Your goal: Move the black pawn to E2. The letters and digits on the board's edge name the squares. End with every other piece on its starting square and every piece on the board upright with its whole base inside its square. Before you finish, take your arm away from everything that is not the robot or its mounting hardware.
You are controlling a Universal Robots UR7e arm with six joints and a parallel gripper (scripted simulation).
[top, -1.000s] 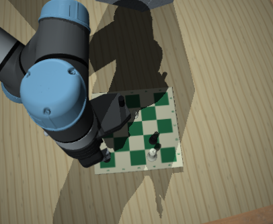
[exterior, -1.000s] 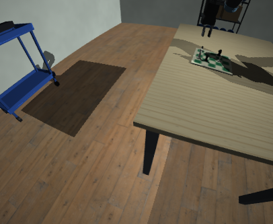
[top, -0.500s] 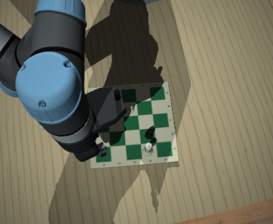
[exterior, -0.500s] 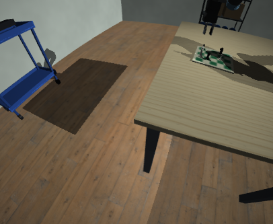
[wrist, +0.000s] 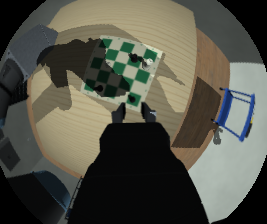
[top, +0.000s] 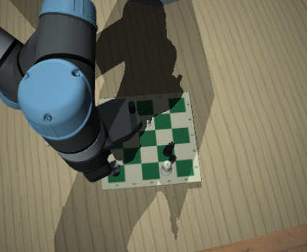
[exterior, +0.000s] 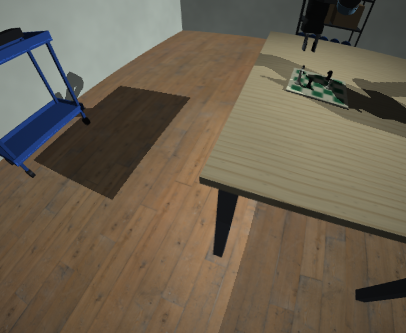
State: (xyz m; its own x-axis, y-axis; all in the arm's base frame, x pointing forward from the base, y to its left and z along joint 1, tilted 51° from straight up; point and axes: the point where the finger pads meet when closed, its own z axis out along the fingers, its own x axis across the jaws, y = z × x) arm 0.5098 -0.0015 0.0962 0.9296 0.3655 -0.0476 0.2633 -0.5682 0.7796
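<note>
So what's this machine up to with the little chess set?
A single robot arm is hanging over a small green-and-white chessboard on a wooden table. Its end effector is partly open, holds nothing, and sits above the board's edge, clear of the pieces. A few pieces stand on the board, among them a white piece and a dark one close together. No piece has been picked up yet.
</note>
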